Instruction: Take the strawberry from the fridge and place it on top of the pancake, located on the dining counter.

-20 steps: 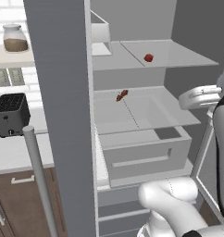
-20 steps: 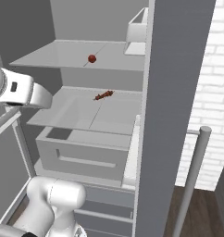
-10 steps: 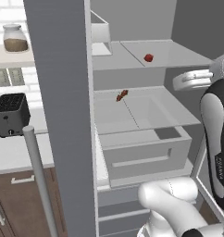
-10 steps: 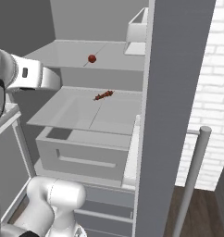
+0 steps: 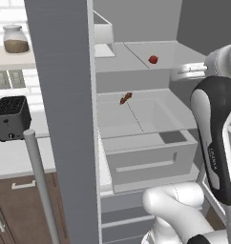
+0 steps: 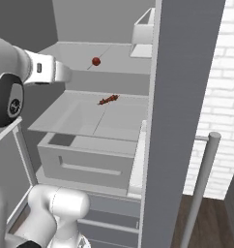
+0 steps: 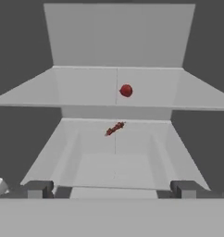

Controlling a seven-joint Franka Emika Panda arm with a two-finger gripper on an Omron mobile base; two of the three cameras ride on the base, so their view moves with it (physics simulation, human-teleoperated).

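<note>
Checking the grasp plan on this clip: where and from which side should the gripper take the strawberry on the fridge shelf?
Probably across its round middle, coming in level from the fridge's open front. The strawberry sits alone on the upper shelf, small and roundish, so no side is better; the open gripper already faces it, and the reddish-brown item lies a shelf lower.

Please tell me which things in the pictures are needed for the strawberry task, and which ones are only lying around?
Needed for the task:
strawberry, on the upper shelf
fridge, standing open
end effector, open and empty

Only lying around:
reddish-brown food on the lower shelf
toaster
jar
</note>
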